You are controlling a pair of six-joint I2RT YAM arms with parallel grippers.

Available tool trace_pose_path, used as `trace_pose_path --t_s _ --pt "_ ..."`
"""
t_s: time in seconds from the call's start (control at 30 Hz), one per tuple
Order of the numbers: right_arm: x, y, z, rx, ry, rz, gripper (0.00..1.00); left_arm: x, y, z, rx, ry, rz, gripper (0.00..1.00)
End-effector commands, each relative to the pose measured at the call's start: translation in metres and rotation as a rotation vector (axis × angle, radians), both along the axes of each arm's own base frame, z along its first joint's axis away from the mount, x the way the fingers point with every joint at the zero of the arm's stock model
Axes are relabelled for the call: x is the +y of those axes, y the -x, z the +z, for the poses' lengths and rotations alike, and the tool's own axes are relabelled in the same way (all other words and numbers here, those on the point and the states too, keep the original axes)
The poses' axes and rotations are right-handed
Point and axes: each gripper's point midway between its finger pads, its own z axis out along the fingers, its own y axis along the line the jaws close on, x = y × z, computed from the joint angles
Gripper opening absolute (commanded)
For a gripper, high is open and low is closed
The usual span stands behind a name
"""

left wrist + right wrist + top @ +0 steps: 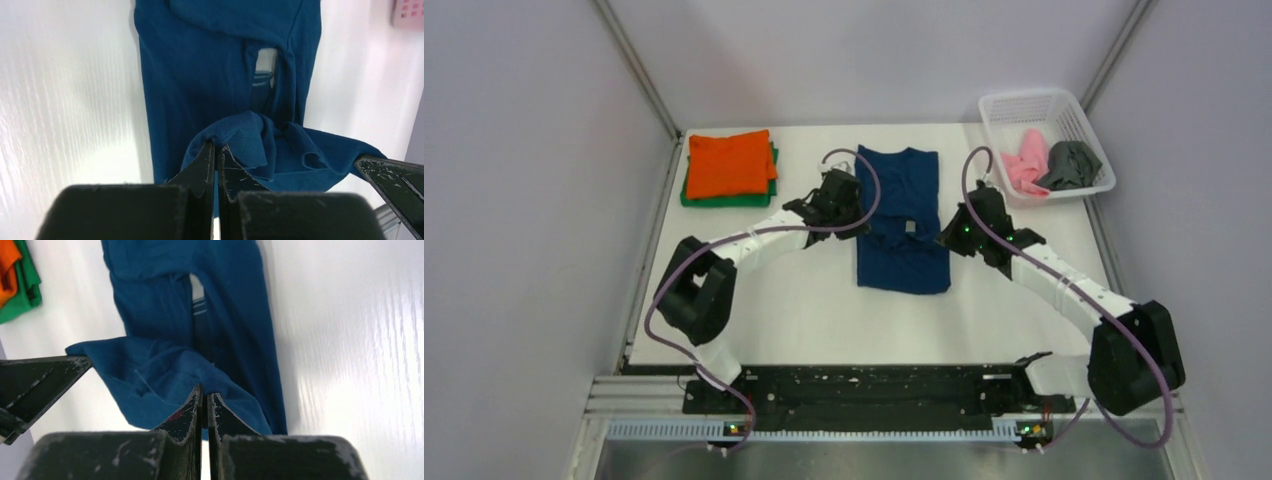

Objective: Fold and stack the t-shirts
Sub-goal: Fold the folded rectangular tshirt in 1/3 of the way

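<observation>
A robotics lab test cell: a white table (804, 310) boxed in by plain pale panels (524, 200) on metal struts (639, 70); a left arm (754, 240) and right arm (1064, 285), white and black, bolted to a slotted aluminium rail (864, 430) at 6 o'clock; purple cables (1171, 405) loop along them; a white mesh basket (999, 115) at 1 o'clock.

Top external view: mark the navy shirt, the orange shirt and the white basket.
navy shirt (902, 265), top external view, lower body panel.
orange shirt (729, 163), top external view, folded top face.
white basket (1024, 105), top external view, far mesh wall.
</observation>
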Motion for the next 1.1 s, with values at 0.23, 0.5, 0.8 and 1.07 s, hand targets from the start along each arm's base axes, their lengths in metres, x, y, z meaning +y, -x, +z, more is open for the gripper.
trace_pose_path --t_s 0.23,0.5,0.8,1.07 --pt "-0.014 -0.069 -0.012 -0.010 -0.113 0.009 0.00 0.015 -0.045 -0.028 0.124 0.025 -0.020 0.00" --pt "-0.014 -0.091 -0.024 -0.013 -0.146 0.052 0.00 0.023 -0.062 -0.041 0.151 0.014 -0.012 0.00" --pt "-0.022 -0.131 -0.023 0.005 -0.161 -0.012 0.32 0.011 -0.094 -0.004 0.078 0.056 -0.069 0.72" --pt "-0.041 -0.099 -0.006 -0.016 -0.075 -0.030 0.94 0.040 -0.053 0.021 0.068 0.049 -0.046 0.99"
